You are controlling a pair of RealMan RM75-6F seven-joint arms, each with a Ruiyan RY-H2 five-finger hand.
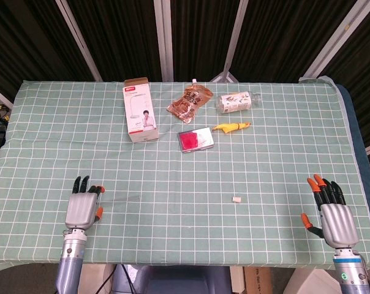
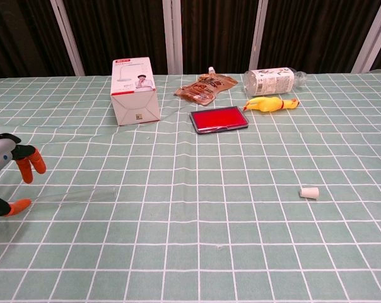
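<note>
Two hands: fingers apart, empty.
L hand [image 1: 84, 207]: near left, beside clear rod [image 2: 70, 196].
R hand [image 1: 333, 214]: near right.
Tip: pinch rod mid-length; may roll.

1. A table covered in a green cloth with a white grid [image 1: 264, 153] carries everything.
2. Far side, left to right: a white carton lying flat, a brown snack pouch [image 1: 189, 101], a clear plastic bottle lying down [image 1: 237, 101].
3. Just nearer lie a red ink pad in a grey case [image 1: 196, 139] and a yellow rubber chicken [image 1: 231, 127].
4. Near left lies a clear glass rod [image 2: 58, 197]; near right, a small white cap [image 2: 309, 192].
</note>
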